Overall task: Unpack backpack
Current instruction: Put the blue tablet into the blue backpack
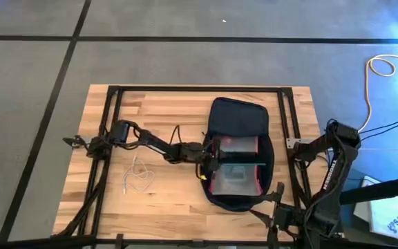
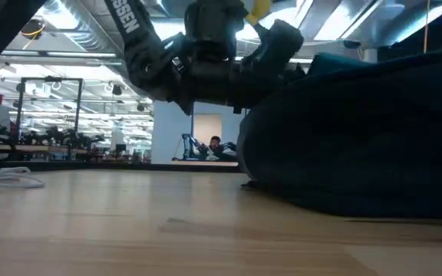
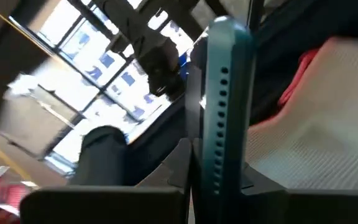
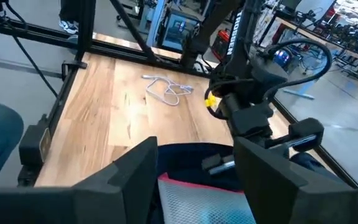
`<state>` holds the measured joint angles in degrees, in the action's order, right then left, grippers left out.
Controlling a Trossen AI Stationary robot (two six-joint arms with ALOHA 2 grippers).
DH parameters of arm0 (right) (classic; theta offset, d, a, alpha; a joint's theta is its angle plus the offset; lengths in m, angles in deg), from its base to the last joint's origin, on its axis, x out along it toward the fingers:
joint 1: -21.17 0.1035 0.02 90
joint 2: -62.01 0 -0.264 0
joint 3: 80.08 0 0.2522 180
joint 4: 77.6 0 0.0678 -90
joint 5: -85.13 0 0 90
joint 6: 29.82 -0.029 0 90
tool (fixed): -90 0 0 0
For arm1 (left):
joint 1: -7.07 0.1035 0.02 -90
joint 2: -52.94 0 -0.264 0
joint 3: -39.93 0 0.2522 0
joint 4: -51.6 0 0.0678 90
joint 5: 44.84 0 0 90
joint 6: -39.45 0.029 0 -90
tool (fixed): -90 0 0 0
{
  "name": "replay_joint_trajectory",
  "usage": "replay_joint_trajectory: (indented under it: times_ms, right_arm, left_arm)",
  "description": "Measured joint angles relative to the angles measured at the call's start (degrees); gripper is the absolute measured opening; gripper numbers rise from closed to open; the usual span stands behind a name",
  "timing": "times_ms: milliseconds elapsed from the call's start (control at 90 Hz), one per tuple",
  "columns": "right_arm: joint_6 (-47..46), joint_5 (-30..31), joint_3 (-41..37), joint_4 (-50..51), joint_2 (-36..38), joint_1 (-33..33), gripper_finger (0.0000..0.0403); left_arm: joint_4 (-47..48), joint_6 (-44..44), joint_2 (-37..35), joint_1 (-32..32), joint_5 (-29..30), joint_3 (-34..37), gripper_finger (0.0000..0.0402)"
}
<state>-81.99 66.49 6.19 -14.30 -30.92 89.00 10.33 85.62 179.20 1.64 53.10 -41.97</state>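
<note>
At frame centre, the left gripper (image 1: 213, 158) has its jaws clamped on a tablet (image 3: 224, 106) at the backpack (image 1: 239, 117) mouth; it should lift straight, clearing the pouch (image 1: 235, 181). The right jaws (image 4: 197, 180) are wide.

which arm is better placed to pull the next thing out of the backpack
Left. The left gripper is already over the open backpack, closed on a thin teal slab beside the red-edged pouch. The right gripper waits open at the table's edge.

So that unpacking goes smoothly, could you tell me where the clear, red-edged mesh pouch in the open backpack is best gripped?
Probably pinch the clear mesh pouch by its red edge, coming from above with the open right claw waiting off to the side: it lies flat in the dark navy fabric backpack, so only that rim offers a lip. The left claw is shut on a teal perforated slab.
</note>
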Motion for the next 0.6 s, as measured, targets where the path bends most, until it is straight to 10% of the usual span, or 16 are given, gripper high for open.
replay_joint_trajectory:
  times_ms: [600]
  right_arm:
    - [-0.08, -0.41, 0.00, -0.13, 0.00, 0.00, 0.0193]
  left_arm:
    - [8.40, 49.19, -0.04, -4.12, 11.69, 0.00, 0.0017]
